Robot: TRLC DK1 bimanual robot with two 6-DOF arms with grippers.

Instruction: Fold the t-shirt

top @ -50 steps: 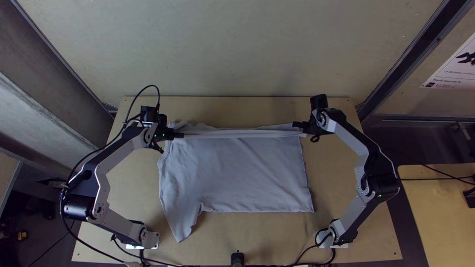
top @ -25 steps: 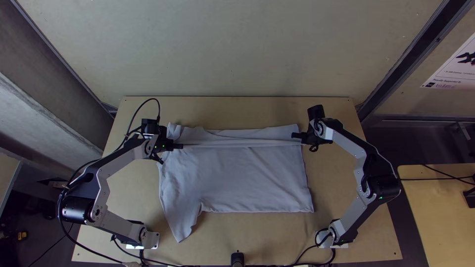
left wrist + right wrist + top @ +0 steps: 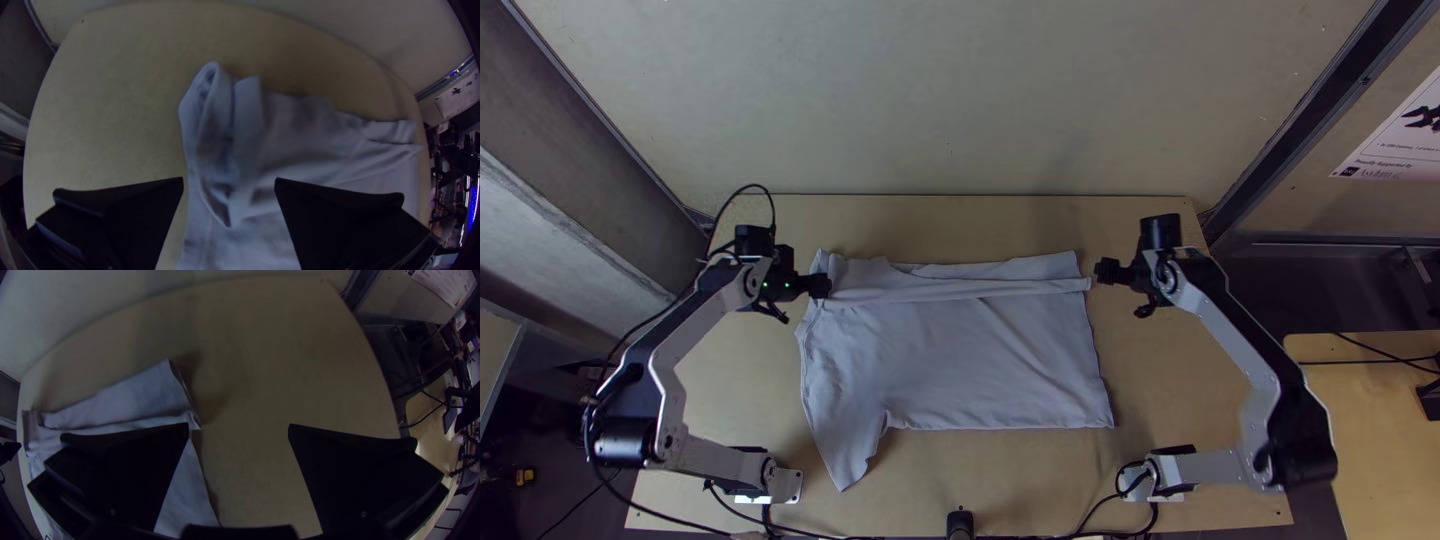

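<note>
Printed sheet (image 3: 1388,150), upper right of the top view, on a pale panel (image 3: 1315,205): a dark pictorial figure, with small lettering and a small dark mark near the lower edge. Fine print also marks the sheet in the right wrist view. No wording is reliably legible.

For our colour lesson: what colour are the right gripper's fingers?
Black, best seen in the right wrist view.
</note>
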